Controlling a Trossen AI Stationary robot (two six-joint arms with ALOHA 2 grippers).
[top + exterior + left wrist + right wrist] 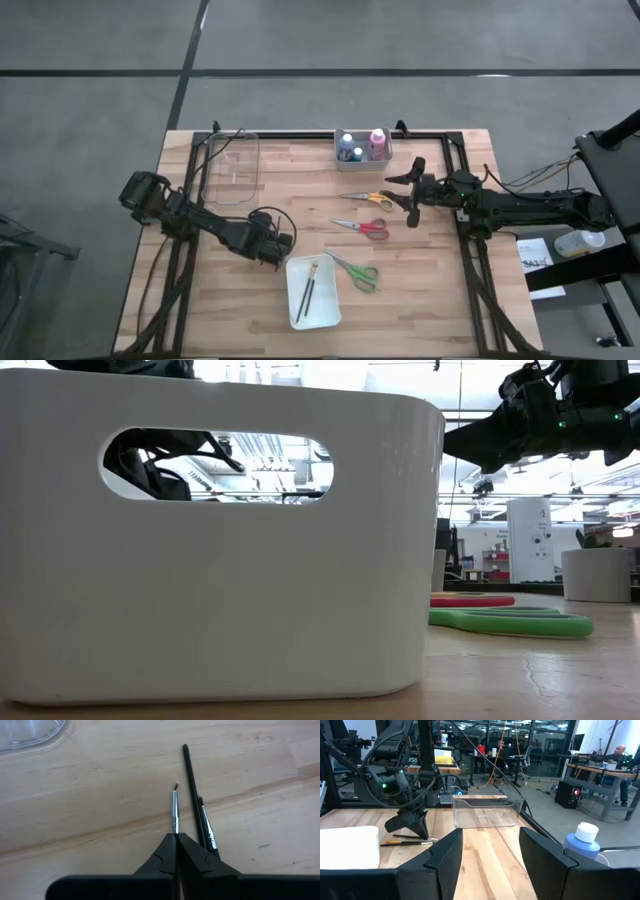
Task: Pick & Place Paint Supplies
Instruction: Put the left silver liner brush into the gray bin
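Observation:
My left gripper (176, 837) is shut on a thin brush (175, 810) over the wooden table, left of the white tray (325, 310). A second dark brush (195, 795) lies flat on the wood beside it. In the high view, brushes (308, 285) lie in the white tray. Orange scissors (365, 198), red scissors (362, 228) and green scissors (356, 271) lie flat mid-table. Capped bottles (377, 140) stand in a grey bin (362, 158) at the far edge. My right gripper (412, 195) hovers open by the orange scissors, touching nothing. My left gripper pinches the thin brush between its two fingertips at the metal ferrule (175, 827). The bristle tip (176, 785) sticks out ahead of the fingers. In the right wrist view the fingers (417, 827) point down from above. Whether the brush is lifted off the wood cannot be told.
A clear plastic container (232, 165) stands at the far left of the table. The white tray (220, 540) fills the low view's front. Bare wood lies along the near right side of the table. A person (620, 750) sits far off in the room.

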